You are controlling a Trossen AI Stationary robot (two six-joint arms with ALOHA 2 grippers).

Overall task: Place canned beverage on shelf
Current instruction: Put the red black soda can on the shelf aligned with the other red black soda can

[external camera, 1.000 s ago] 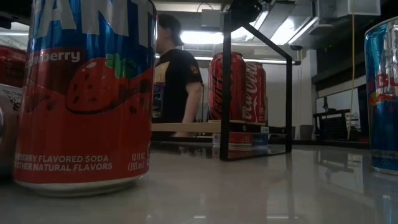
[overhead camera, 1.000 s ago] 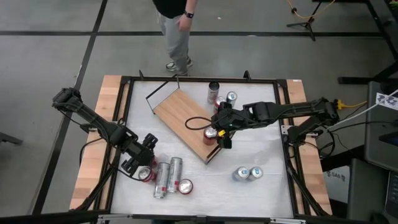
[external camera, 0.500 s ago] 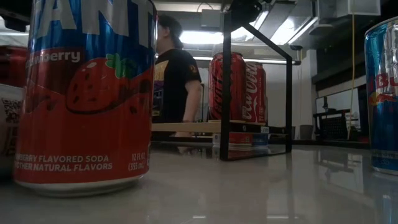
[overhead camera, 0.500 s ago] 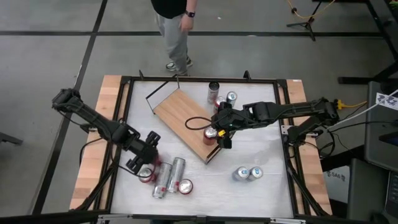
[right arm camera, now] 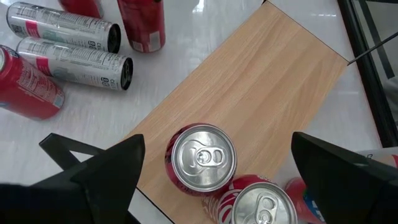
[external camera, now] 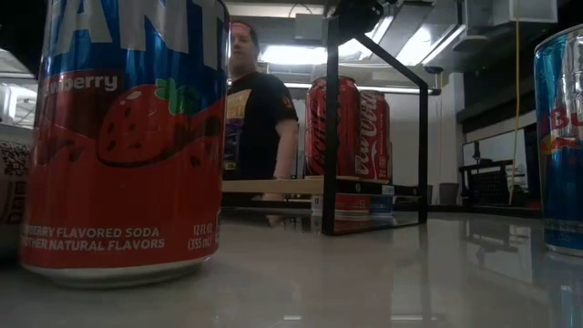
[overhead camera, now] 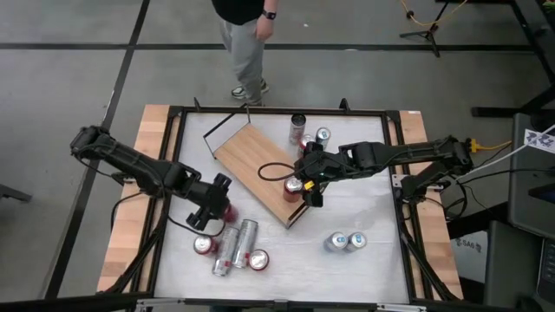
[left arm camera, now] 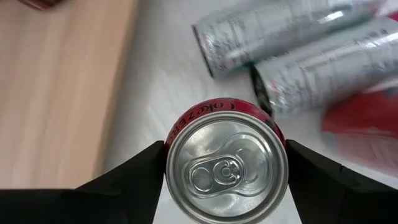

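Gripping red cola can [left arm camera: 227, 163] from above, left pincer [overhead camera: 214, 205] clamped on it near lying cans [overhead camera: 236, 246], likely for carry to shelf [overhead camera: 260, 168]. Right pincer [overhead camera: 305, 185] spread apart over two cans [right arm camera: 200, 157] standing on shelf, clear of them.

A red Coke can [left arm camera: 227, 167] sits top-up right between the left gripper [left arm camera: 225, 177]'s dark jaws, one pressed to each side, above the white worktop [left arm camera: 163, 74], with two silver cans [left arm camera: 292, 46] lying side by side beyond it and the light wooden shelf [left arm camera: 59, 87] alongside.
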